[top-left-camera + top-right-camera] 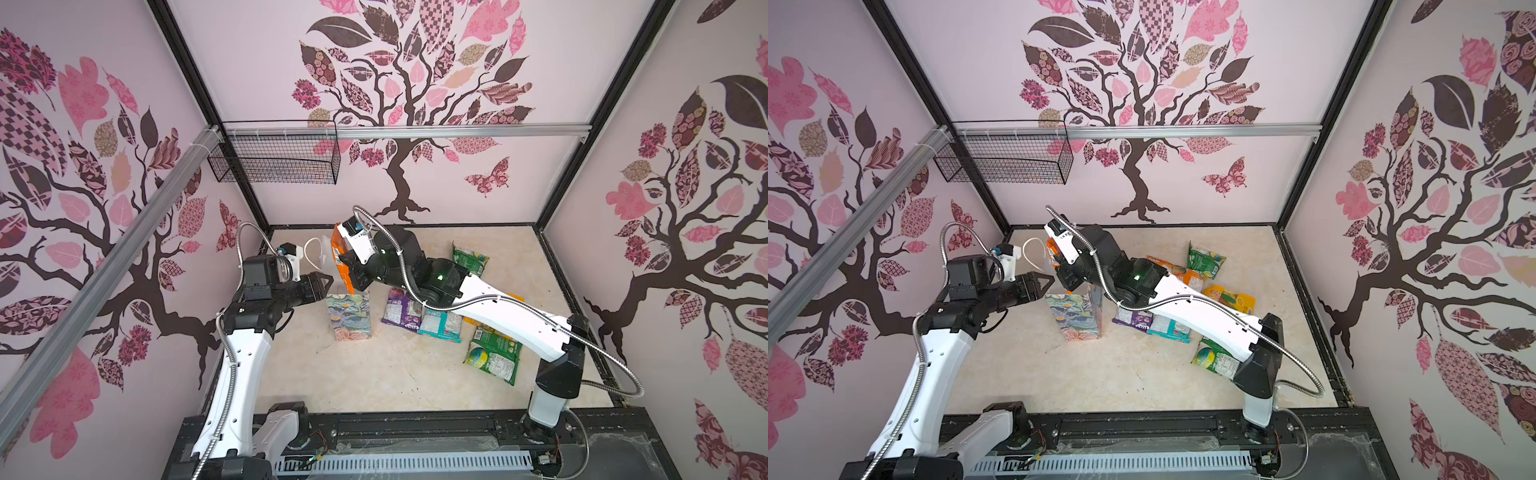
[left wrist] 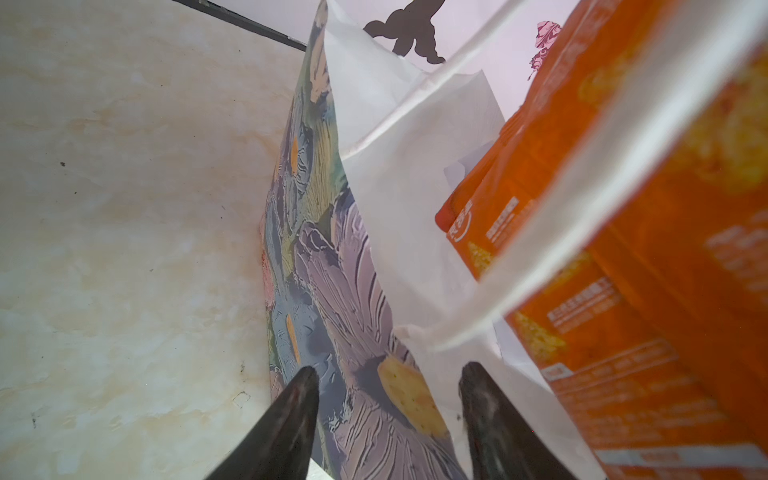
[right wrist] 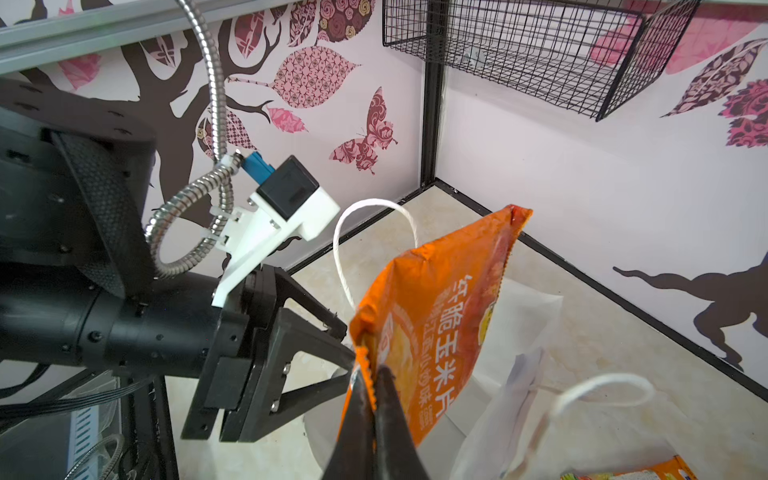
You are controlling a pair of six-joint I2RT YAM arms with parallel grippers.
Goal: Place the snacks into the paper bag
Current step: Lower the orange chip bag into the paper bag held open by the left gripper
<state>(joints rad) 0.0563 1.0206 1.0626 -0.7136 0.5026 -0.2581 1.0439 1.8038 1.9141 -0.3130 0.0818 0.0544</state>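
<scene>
The right gripper (image 3: pixel 376 376) was clamped shut on the edge of an orange packet (image 3: pixel 436 307), holding it over the far side of the paper bag (image 1: pixel 348 318), which stood upright on the tabletop (image 1: pixel 374 374) left of centre. Whether the packet's lower end had entered the bag could not be told: in both top views the gripper and the packet covered the bag's mouth, so its inside was hidden. The left gripper (image 2: pixel 390 374) sat at the bag's near rim with its fingers apart, one by the printed outside and one over the white inside. Whether either touched the paper was unclear. In the right wrist view its fingertips were hidden behind the orange packet. A cord handle (image 2: pixel 602 199) crossed the left wrist view as a blurred white band, and the packet's print there was too soft to read. The other snacks lay right of the bag, partly under the right arm (image 1: pixel 498 303). A purple packet (image 1: pixel 399 309) and a teal packet (image 1: pixel 440 326) lay side by side with their far ends covered. A green packet (image 1: pixel 494 355) lay nearer the front and a second green packet (image 1: pixel 469 257) at the back. A yellow packet (image 1: pixel 1233 301) and a second orange packet (image 1: pixel 1190 276) showed only in part in a top view.
</scene>
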